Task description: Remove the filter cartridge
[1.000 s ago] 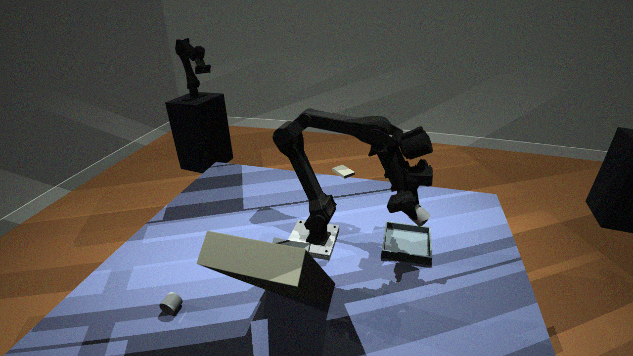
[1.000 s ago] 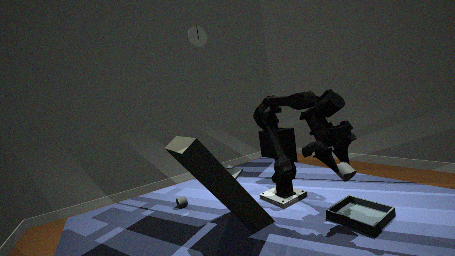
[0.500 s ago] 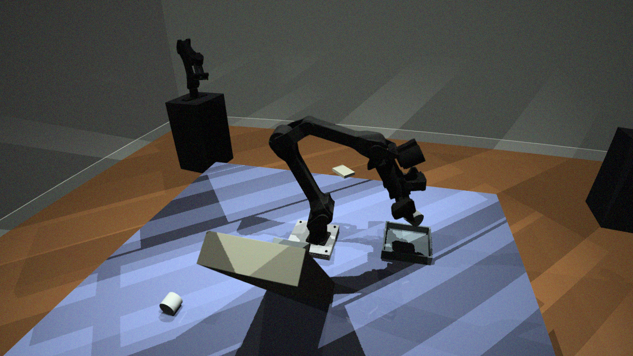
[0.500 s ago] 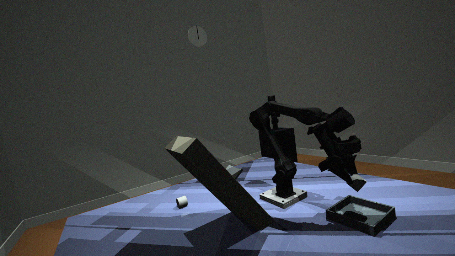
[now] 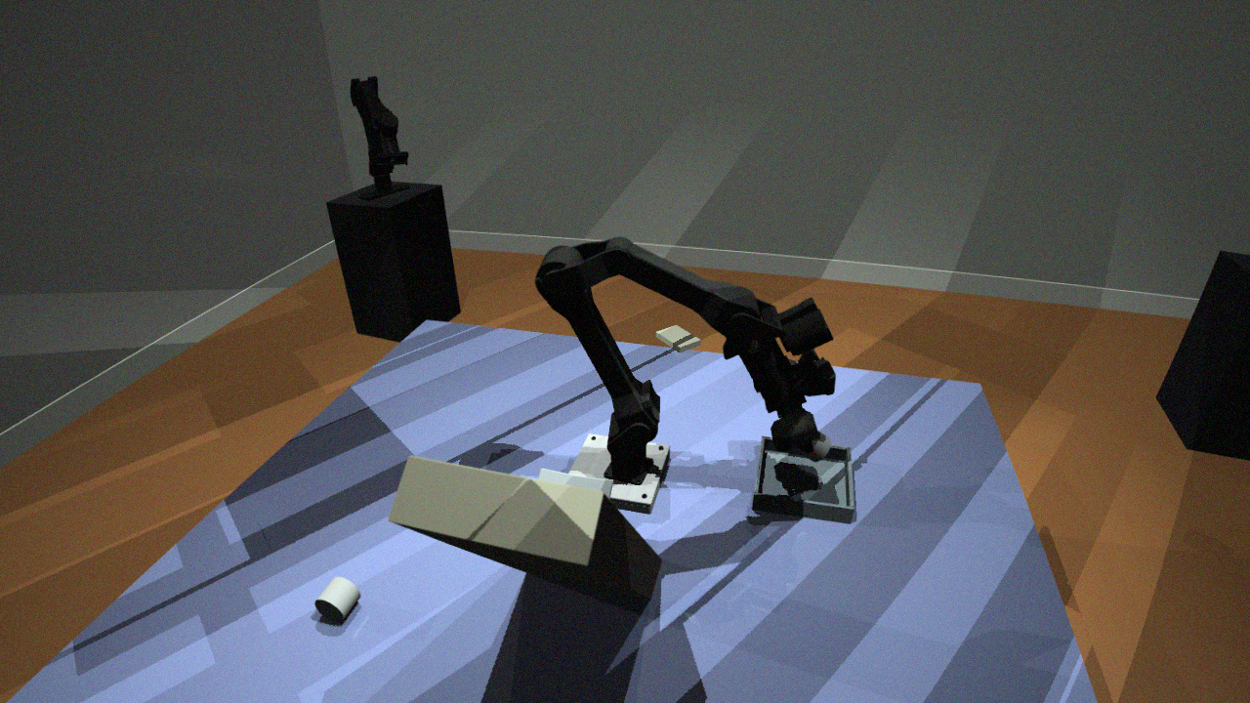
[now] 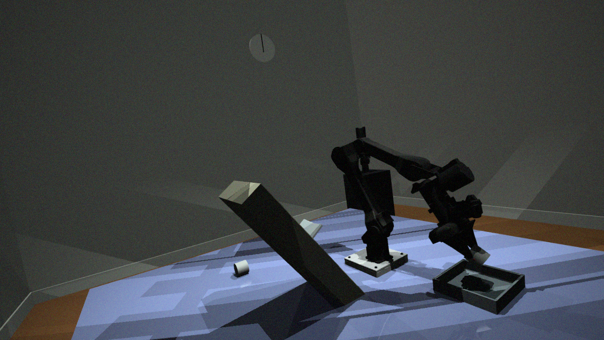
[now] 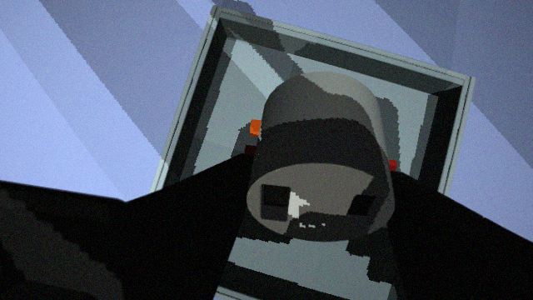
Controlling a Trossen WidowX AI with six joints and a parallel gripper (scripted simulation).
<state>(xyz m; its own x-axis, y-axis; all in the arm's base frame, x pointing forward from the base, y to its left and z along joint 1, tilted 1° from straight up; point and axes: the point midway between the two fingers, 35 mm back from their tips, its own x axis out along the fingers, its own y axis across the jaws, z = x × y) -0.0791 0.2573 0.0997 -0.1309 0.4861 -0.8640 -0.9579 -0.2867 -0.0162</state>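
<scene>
My gripper [image 7: 318, 175] [image 5: 808, 441] [image 6: 474, 252] is shut on the round filter cartridge [image 7: 321, 104] [image 5: 819, 446] [image 6: 481, 255], a pale cylinder with two dark slots on its near face. I hold it tilted just above the dark tray [image 5: 846, 505] [image 6: 447, 285] [image 7: 196, 104], over the tray's far edge in the top and exterior views. In the wrist view the cartridge hangs over the tray floor [image 7: 246, 96]. I cannot tell whether its far end touches the floor. The slanted service panel [image 5: 489, 511] [image 6: 291, 241] stands to the left of the arm's base.
A small white cylinder [image 5: 337, 598] [image 6: 241, 267] lies on the blue mat left of the panel. A small pale flat block [image 5: 679, 337] [image 6: 311, 226] lies behind the arm. Dark pedestals [image 5: 393, 258] [image 5: 1210, 358] stand on the floor around the mat.
</scene>
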